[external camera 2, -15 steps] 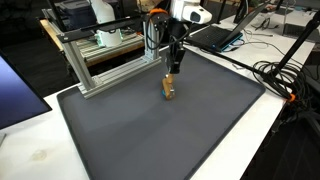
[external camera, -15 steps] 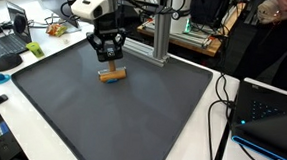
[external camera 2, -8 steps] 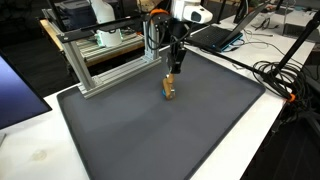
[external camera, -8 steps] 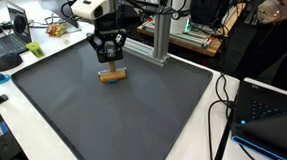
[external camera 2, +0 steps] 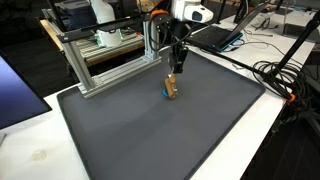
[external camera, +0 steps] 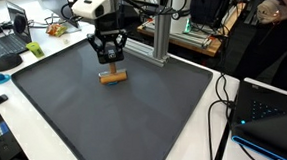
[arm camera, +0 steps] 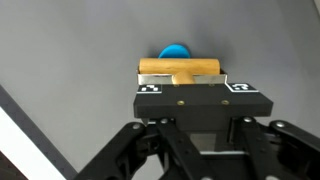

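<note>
The gripper [arm camera: 185, 90] points straight down over the dark grey mat [external camera: 131, 124], and its jaws are about half open. In the wrist view, a short stem of the wooden piece [arm camera: 180, 68] joins a wide black block, which the gripper holds. The crossbar of the wooden piece lies level just beyond the fingertips. The black block carries a square black-and-white marker tag [arm camera: 150, 88] at each end. A blue round object [arm camera: 176, 51] shows behind the crossbar and is mostly hidden by it (its full shape cannot be determined). In both exterior views the gripper [external camera: 109, 60] [external camera 2: 173, 72] stands directly above the wooden piece [external camera: 112, 75] [external camera 2: 171, 90], which sits low on the far half of the mat [external camera 2: 150, 135]. Whether the piece bears on the mat or hangs just clear of it cannot be determined. An aluminium frame [external camera 2: 100, 68] stands on the table at the far edge of the mat, near the arm. A laptop [external camera: 267, 113] sits beyond the mat's side edge, well apart from the gripper, with black cables [external camera: 220, 100] beside it.
</note>
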Robot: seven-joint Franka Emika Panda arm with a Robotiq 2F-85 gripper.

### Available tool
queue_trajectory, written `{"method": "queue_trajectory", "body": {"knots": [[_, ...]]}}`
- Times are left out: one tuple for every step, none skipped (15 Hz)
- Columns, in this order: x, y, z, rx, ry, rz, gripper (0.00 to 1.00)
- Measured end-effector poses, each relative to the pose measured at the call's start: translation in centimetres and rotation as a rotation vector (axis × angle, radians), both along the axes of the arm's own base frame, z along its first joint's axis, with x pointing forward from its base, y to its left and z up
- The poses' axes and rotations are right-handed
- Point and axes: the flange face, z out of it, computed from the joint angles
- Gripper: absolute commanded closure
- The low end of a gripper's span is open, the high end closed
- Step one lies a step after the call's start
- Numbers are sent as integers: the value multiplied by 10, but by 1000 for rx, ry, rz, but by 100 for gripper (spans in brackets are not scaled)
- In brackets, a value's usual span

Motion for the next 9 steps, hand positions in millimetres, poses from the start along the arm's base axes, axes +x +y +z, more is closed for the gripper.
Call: {"method": "queue_trajectory", "body": {"knots": [[0, 0, 0, 3, -3, 3, 78], [0, 1, 0, 5, -5, 4, 78], [-1, 1, 0, 7, -7, 5, 78], [-1, 1, 0, 8, -9, 5, 78], [-1, 1, 0, 10, -11, 4, 78], [-1, 1, 0, 13, -14, 3, 78], [-1, 1, 0, 18, -18, 0, 78], [-1, 1, 0, 24, -21, -3, 78], [-1, 0, 0, 31, -24, -7, 78]]}}
